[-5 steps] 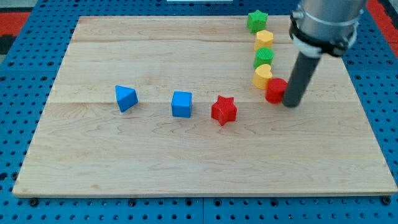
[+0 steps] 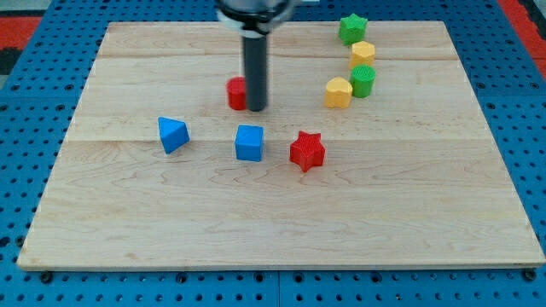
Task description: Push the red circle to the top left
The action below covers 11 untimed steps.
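You have no jaws on this rig, so there is no open or closed state to give; contact is made only by my tip (image 2: 256,109), which sits touching the red circle (image 2: 236,94) on its 3 o'clock side, partly hiding it. The circle lies on the table (image 2: 128,222) a little above centre, at about 11 o'clock from the blue cube (image 2: 249,142) and well apart from it. It looks like a small, light, rigid block that should slide easily on the smooth wood, and being round it may roll off the rod if pushed off-centre. Since the goal is toward 10 o'clock, you would do best to bear on its 4 o'clock flank, in line with its middle. The blue triangle (image 2: 172,134) sits at 8 o'clock, seemingly off that path.
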Each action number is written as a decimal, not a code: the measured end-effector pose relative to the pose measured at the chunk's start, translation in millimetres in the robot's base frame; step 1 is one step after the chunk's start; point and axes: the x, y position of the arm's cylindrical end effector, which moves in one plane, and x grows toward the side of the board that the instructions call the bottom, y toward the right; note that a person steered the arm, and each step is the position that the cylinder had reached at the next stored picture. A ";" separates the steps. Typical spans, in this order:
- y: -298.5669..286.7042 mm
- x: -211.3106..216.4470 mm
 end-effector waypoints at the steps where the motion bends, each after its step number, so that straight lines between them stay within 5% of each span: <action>1: -15.5 -30.7; 3: -24.7 -46.3; 5: -74.5 -114.3; 6: -59.3 -92.5; 8: -137.0 -132.0; 10: -143.2 -74.3; 11: -172.5 -119.0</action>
